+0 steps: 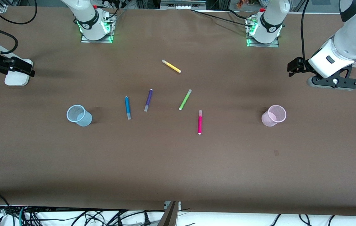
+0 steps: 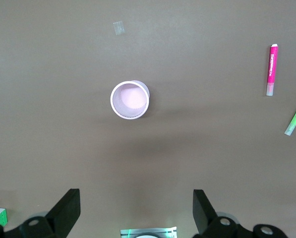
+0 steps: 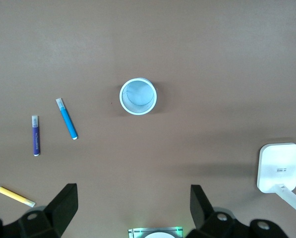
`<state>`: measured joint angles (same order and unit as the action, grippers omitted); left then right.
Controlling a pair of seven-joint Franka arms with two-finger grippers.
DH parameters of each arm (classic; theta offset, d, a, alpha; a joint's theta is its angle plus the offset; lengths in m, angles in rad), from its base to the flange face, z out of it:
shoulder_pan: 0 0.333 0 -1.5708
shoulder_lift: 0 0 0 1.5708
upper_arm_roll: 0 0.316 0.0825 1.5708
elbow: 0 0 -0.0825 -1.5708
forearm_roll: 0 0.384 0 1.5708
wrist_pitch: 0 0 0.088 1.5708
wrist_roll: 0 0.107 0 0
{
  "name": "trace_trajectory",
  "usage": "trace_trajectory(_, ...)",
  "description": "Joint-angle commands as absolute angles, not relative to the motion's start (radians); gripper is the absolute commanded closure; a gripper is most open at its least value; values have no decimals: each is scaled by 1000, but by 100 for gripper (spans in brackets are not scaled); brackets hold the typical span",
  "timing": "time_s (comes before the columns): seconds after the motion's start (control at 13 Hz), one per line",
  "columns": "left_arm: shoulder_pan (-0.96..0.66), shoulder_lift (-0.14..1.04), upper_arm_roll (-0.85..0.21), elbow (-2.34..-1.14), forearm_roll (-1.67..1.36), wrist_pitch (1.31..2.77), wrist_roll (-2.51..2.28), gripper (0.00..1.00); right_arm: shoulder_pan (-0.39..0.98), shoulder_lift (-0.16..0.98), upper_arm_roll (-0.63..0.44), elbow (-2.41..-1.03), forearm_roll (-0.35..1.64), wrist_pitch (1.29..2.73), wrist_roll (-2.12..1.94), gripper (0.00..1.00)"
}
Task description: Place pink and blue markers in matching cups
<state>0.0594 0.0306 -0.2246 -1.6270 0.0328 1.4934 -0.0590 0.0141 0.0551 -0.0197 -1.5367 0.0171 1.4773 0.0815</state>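
Tabletop [image 1: 178,163]: a wide brown surface with five pens lying flat in the middle and one cup standing toward each end.
Blue marker [image 1: 128,107]: lies flat beside the light blue cup [image 1: 79,115], between that cup and the purple pen [image 1: 148,100], touching neither.
Pink marker [image 1: 199,122]: lies flat near the middle, nearer the front camera than the green pen [image 1: 185,99]; the light pink cup [image 1: 273,115] stands well apart from it, toward the left arm's end.
Yellow pen [image 1: 171,66]: lies alone, farthest of the pens from the front camera.
Left gripper [image 2: 137,210]: raised at its own end of the tabletop, jaws spread wide and empty; the light pink cup sits upright between and ahead of the two fingertips [image 2: 68,206], well apart from them.
Right gripper [image 3: 133,208]: raised at its own end, jaws spread wide and empty; the light blue cup stands upright ahead of them, with the blue marker off to one side.
Front view only: both cups and all five pens together.
Left wrist view only: straight down into the pink cup, which holds nothing; the pink marker and part of the green pen show at the edge.
Right wrist view only: straight down into the empty blue cup, plus a white block [image 3: 279,167] on the tabletop.
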Motion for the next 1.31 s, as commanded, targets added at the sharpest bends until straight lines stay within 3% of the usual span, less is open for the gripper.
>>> trace_trajectory(0.0, 67, 28, -225, -1626, 15, 1486, -35, 0, 11, 86, -6, -1494, 17, 1473, 84, 0)
trace_trajectory(0.77, 67, 29, -224, -1624, 14, 1488, -35, 0, 221, 362, 3, -1493, 14, 1652, 87, 0)
trace_trajectory(1.23, 67, 31, -224, -1624, 14, 1499, -35, 0, 311, 537, 2, -1546, 6, 1920, 94, 0)
